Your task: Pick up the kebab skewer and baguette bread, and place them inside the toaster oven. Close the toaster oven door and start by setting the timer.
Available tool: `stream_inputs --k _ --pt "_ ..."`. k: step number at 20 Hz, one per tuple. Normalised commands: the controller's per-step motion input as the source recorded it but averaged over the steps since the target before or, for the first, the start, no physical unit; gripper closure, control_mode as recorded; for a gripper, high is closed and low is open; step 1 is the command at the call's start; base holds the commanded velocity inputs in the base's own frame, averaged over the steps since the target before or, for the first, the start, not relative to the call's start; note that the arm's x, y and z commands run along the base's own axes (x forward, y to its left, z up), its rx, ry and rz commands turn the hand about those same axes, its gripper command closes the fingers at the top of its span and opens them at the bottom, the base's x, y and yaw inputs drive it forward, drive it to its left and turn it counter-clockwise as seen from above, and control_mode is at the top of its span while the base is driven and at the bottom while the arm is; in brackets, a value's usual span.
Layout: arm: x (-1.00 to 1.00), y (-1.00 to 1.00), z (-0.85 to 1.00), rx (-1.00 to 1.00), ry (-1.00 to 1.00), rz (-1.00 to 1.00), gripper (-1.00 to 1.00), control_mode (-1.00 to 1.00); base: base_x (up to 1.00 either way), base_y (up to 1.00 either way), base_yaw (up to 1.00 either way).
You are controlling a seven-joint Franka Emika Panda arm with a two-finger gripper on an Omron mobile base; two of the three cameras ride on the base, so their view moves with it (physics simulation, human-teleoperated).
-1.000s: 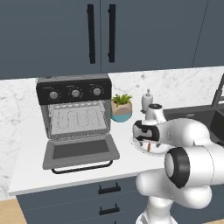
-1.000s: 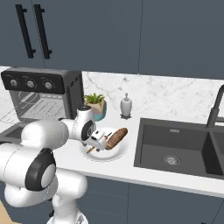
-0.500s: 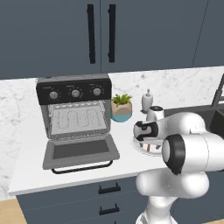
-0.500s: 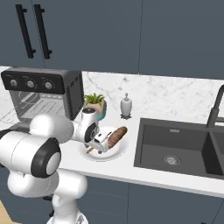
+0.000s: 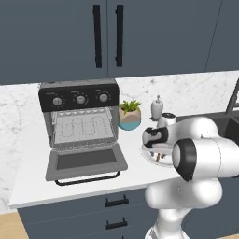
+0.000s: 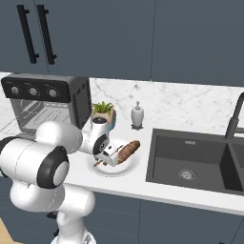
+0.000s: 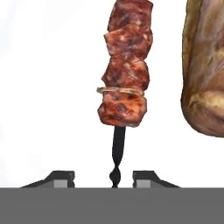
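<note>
The two small dark fingertips (image 7: 61, 176) stand slightly apart astride the kebab skewer's (image 7: 124, 70) thin black handle without visibly pinching it, the skewer lying on the white plate (image 6: 131, 167) beside the golden-brown baguette bread (image 7: 205, 65), ready for lifting.

2 base views flank the arm, sharing the toaster oven (image 5: 82, 123); hand view hugs the plate (image 7: 52, 87).

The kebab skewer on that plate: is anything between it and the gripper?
Nothing visible. In the hand view the kebab skewer's dark handle lies in the gap between the gripper's fingertips, with bare white plate around it. The baguette bread lies off to one side.
</note>
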Motion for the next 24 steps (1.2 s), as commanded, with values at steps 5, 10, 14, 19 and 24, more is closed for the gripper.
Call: stream_inputs --k 5,10,14,19,24 --pt "0.0 0.0 -0.13 0.05 0.0 -0.08 1.0 -1.0 0.0 0.0 0.0" --pt "-0.12 0.0 0.67 0.03 -0.01 -0.01 1.0 -1.0 0.0 0.0 0.0" --pt "-0.69 0.07 1.0 0.0 -0.11 0.0 1.0 -1.0 0.0 0.0 0.0" --pt "-0.93 0.58 0.72 0.0 -0.04 0.0 1.0 -1.0 0.0 0.0 0.0" --pt "-0.46 1.0 0.62 0.0 0.0 0.03 1.0 -1.0 0.0 0.0 0.0"
